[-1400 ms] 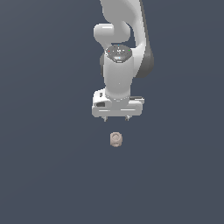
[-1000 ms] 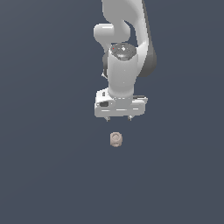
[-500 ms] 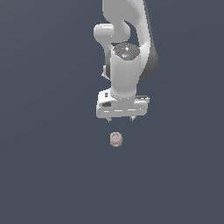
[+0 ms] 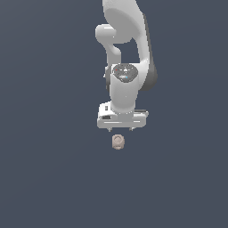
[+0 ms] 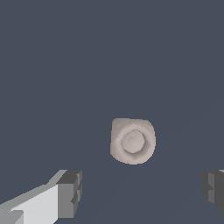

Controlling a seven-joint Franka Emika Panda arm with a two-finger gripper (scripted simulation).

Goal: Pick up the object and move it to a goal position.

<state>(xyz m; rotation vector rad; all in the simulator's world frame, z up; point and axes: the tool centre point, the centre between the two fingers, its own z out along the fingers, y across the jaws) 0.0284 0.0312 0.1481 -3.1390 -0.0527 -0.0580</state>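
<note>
The object (image 4: 117,141) is a small beige-pink rounded lump with a circular ring on its face, lying on the dark grey floor. My white gripper (image 4: 120,129) hangs just above it, pointing down, a little to the exterior view's right of it. In the wrist view the object (image 5: 132,141) lies ahead of the gap between my two dark fingertips (image 5: 70,194), which stand wide apart. The gripper (image 5: 142,192) is open and empty, not touching the object.
The floor (image 4: 49,169) is a plain dark grey surface all around. The white arm (image 4: 129,53) rises above the gripper. Nothing else shows.
The gripper has come down toward the object and shifted slightly to the exterior view's right. The object has not moved.
</note>
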